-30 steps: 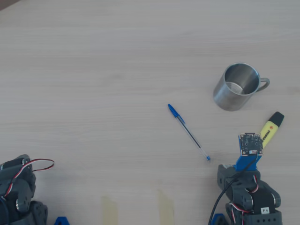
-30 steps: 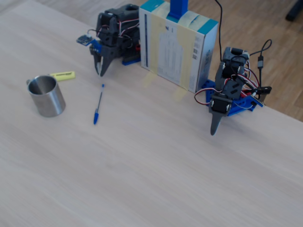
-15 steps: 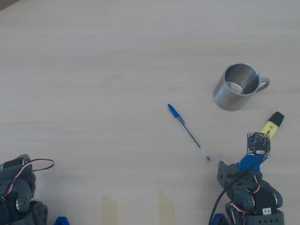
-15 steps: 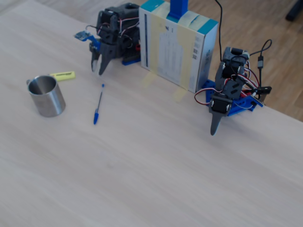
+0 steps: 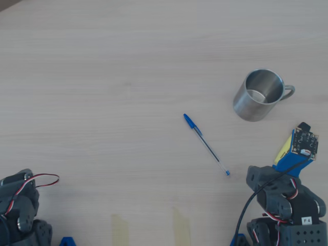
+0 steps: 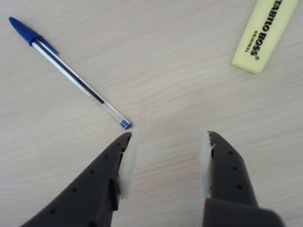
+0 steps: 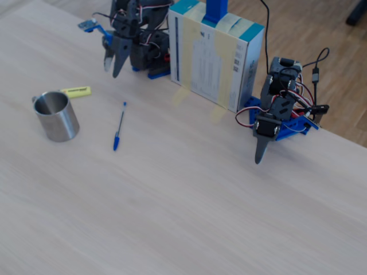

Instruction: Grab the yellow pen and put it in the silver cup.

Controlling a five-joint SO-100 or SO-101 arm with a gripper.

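The yellow pen (image 6: 267,28) lies flat on the wooden table, at the top right of the wrist view, up and to the right of the fingertips. My gripper (image 6: 168,139) is open above bare table with nothing between its fingers. In the fixed view the gripper (image 7: 112,71) hangs in the air, beyond the yellow pen (image 7: 76,91) and the silver cup (image 7: 55,116). From overhead the silver cup (image 5: 259,95) stands upright and empty. The wrist's circuit board (image 5: 303,143) covers most of the yellow pen (image 5: 283,152) there.
A thin blue-capped ballpoint (image 5: 206,144) lies diagonally left of the cup; its tip end sits just off my left finger (image 6: 120,156). A taped cardboard box (image 7: 215,54) and a second, idle arm (image 7: 269,126) stand at the table's far side.
My arm has lifted and swung toward the yellow pen's side. In the overhead view the wrist board moved right and now covers most of the pen. The pens and cup stayed put.
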